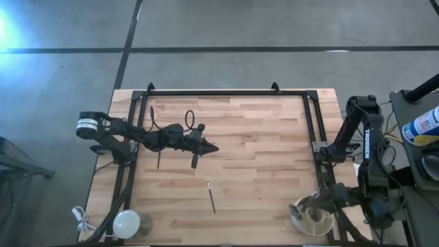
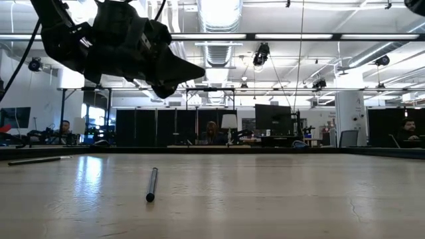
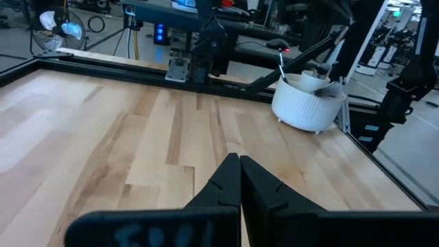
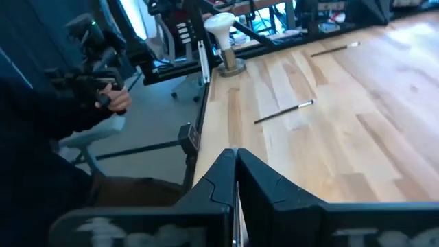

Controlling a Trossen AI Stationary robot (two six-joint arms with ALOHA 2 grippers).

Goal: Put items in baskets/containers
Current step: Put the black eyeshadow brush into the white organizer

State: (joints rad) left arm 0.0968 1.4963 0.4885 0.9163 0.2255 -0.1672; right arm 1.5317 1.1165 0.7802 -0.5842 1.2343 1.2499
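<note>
**Left arm is closest to the loose brushes, tub sits way over by the right arm**

Nearest the low camera is a dark brush lying on the wooden table, one end aimed at the lens.

From above, biggest first. Left arm reaches in from 9 o'clock, and the left gripper hangs above the table's middle, fingers pinched together on nothing. Right arm is folded at the 3 o'clock edge, with the right gripper clenched and empty too, right by the cream tub at about 5 o'clock. That tub already has a few brushes poking out.

Two brushes look to be still out:
- thin brush toward 6 o'clock from the left gripper, running roughly 12 to 6, slightly tilted
- another thin brush under the left forearm, same direction

I'd guess the left gripper goes next; it's nearer to both.
</note>
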